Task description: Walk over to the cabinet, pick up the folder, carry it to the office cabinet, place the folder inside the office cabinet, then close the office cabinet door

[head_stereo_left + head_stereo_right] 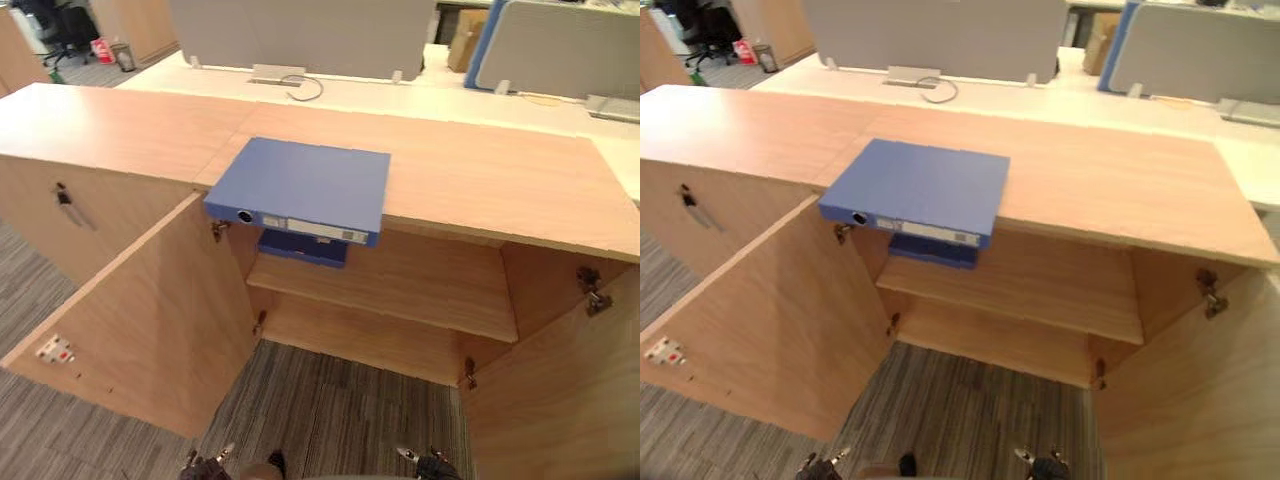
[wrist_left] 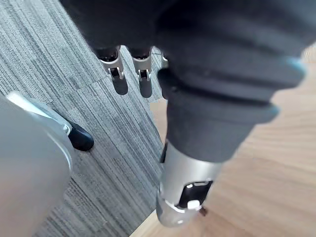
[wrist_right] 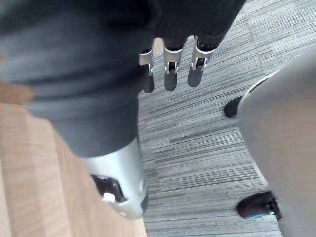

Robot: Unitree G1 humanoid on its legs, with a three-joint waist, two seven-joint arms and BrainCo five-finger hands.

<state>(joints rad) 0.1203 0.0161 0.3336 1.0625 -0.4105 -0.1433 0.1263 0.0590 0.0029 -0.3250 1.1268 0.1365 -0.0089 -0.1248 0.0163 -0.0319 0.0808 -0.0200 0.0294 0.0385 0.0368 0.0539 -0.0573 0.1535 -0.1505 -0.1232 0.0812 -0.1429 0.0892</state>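
Two blue folders, one cabinet with two open doors, two grey desk screens, one cardboard box.

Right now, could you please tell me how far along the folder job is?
Done: the robot stands before the cabinet, its doors open. In hand: nothing; the left hand and right hand hang open above the carpet. Left: grasping the blue folder lying on the cabinet top, carrying it, shelving it, closing the door.

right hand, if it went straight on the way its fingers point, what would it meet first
Probably the grey carpet: the right hand hangs open, fingers aimed down at it, with nothing showing between, though depth is unclear.
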